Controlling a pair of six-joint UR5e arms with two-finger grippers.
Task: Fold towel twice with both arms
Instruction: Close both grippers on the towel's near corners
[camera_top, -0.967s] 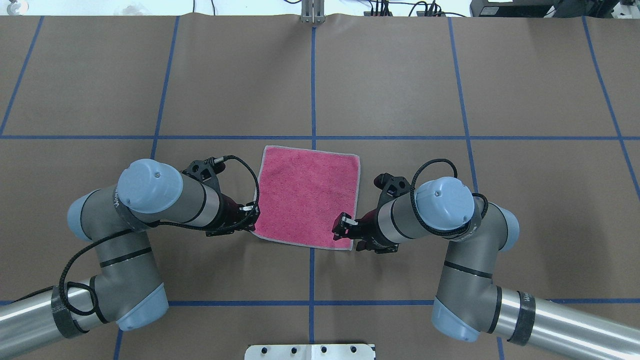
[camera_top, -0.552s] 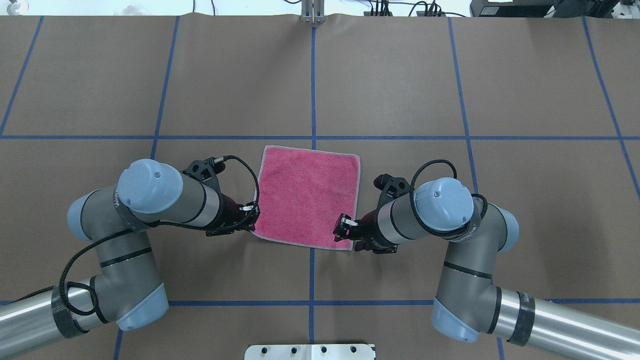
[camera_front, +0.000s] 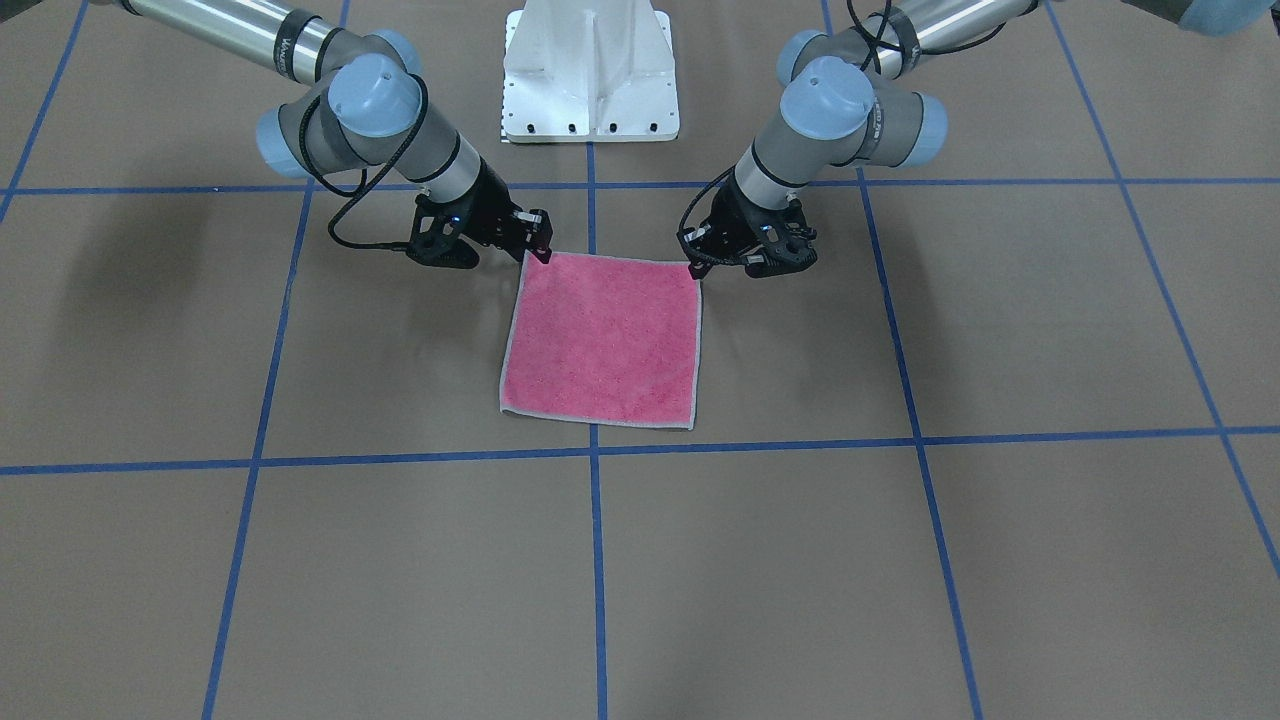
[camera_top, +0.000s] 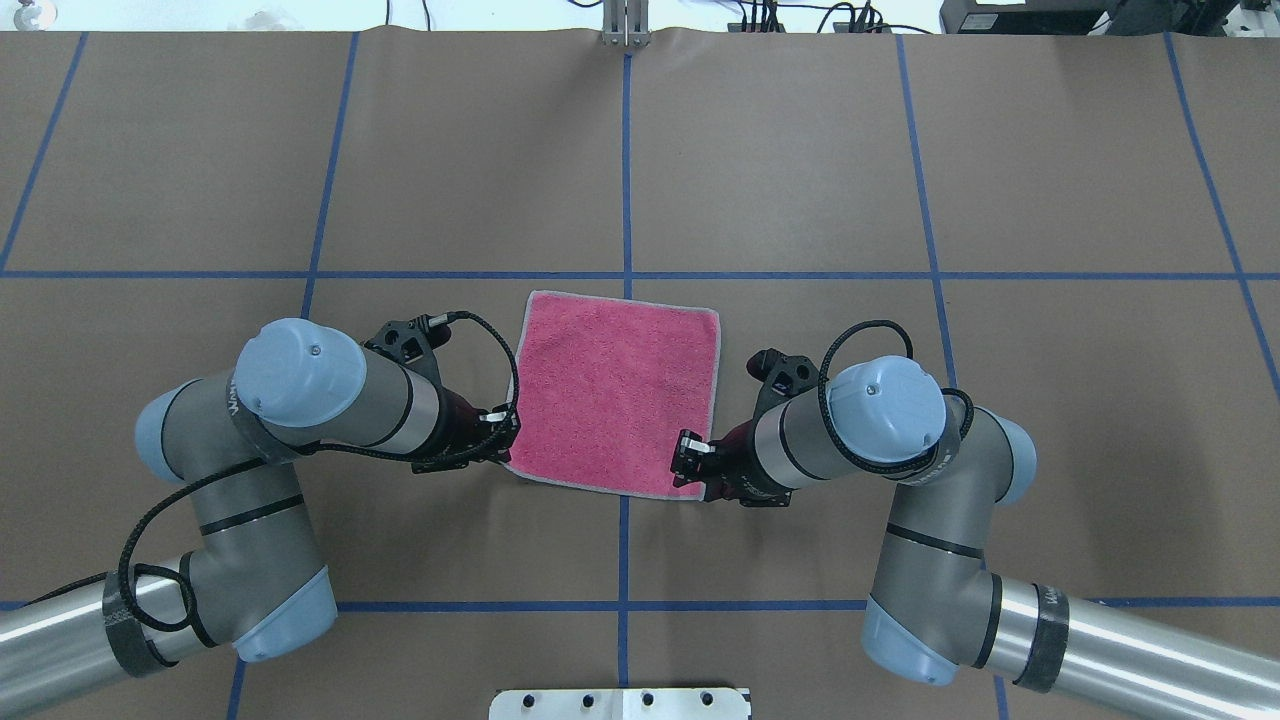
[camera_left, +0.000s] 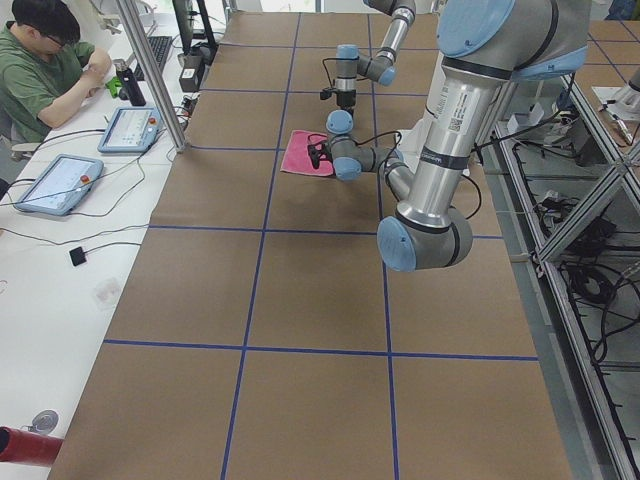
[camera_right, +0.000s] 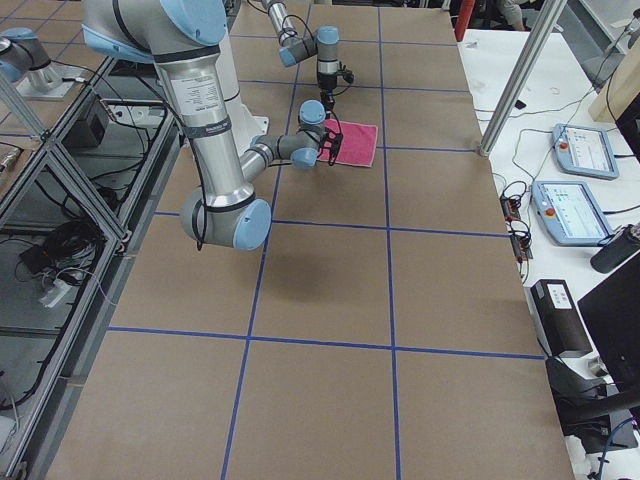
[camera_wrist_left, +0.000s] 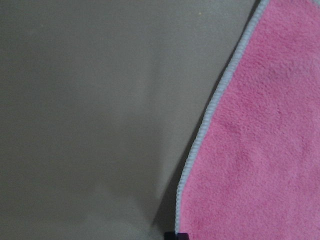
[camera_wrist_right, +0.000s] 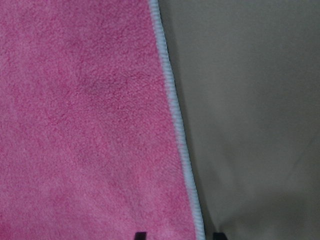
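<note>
Pink terry faces up on the towel (camera_top: 615, 390), which lies flat and unfolded on the brown paper table (camera_top: 800, 150), across the middle tape line. The right gripper (camera_top: 690, 462) sits low over the near right corner. Its wrist view shows two dark fingertips (camera_wrist_right: 140, 235) a little apart with the grey border between them, so it looks partly open and grips nothing yet. The left gripper (camera_top: 502, 435) is at the near left corner, closed on the border. This looks like the pinch before the first fold. The right side should close squarely on the border, then both should lift level and together, so that the near edge lands straight on the far one.
</note>
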